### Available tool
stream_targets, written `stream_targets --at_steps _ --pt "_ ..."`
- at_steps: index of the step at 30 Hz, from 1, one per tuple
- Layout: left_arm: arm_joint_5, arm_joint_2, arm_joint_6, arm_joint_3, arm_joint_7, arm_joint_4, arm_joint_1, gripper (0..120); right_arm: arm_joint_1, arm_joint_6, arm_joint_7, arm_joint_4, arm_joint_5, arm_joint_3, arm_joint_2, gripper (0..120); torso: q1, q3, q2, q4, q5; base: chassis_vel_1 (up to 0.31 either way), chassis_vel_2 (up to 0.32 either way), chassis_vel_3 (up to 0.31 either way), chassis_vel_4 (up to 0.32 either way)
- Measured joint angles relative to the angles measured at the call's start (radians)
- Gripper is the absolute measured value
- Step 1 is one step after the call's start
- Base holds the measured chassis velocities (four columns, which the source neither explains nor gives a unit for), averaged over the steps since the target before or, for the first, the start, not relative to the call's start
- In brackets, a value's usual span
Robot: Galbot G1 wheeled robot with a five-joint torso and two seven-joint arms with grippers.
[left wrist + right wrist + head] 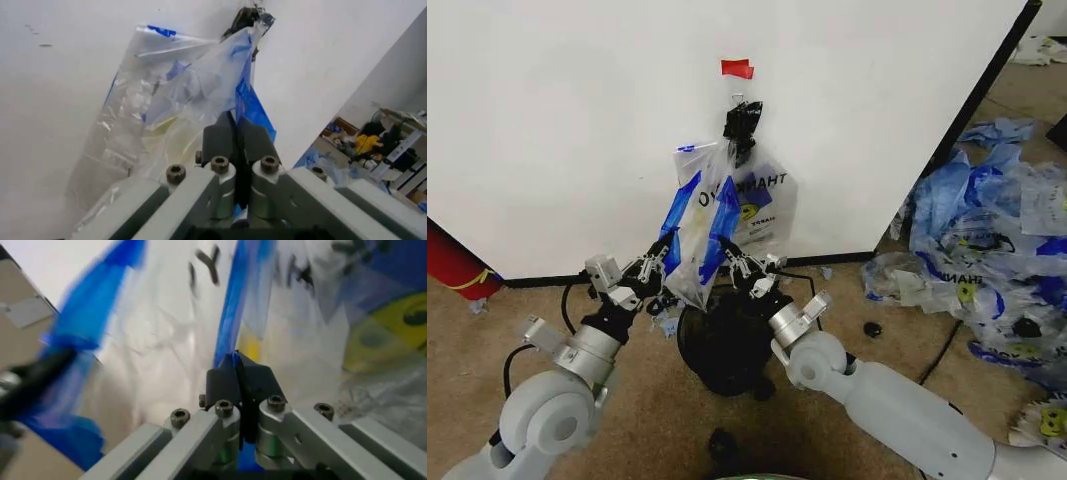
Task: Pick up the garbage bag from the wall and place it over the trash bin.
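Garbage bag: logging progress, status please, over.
Left gripper and right gripper both shut on the garbage bag's blue handles. Bag still clipped to wall. Trash bin directly below, nothing in the way.

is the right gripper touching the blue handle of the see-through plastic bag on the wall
Touching. The right wrist view shows the right gripper shut on the see-through garbage bag's blue handle, the strip running straight into its closed fingers.

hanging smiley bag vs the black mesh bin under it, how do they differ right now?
The thin see-through garbage bag with blue handles hangs on the white wall; the round black wire-mesh trash bin stands on the floor below it.

The bag is limp, crumpled and translucent; the bin is rigid and dark.

The bag is pinched on a blue handle by both the left gripper and the right gripper; the bin is untouched.

Shared: both sit between the two arms.
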State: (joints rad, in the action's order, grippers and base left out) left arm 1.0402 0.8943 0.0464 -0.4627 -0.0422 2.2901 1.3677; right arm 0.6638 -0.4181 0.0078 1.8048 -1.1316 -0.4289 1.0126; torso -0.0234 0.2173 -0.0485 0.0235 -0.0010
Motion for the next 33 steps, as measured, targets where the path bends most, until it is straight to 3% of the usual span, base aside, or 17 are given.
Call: stream_targets --at_steps 20,33 --pt "0.013 -0.033 0.000 -0.067 -0.008 0.054 0.039 0 0.318 -0.028 -0.101 0.310 -0.048 0.297 -0.226 0 0.000 0.000 0.000 0.0002 0.0000 0.000 0.000 0.000 0.000" --pt "0.004 -0.043 0.006 -0.103 -0.009 0.076 0.104 0 0.448 -0.070 -0.109 0.369 -0.009 0.357 -0.253 0 0.000 0.000 0.000 0.0001 0.0000 0.000 0.000 0.000 0.000"
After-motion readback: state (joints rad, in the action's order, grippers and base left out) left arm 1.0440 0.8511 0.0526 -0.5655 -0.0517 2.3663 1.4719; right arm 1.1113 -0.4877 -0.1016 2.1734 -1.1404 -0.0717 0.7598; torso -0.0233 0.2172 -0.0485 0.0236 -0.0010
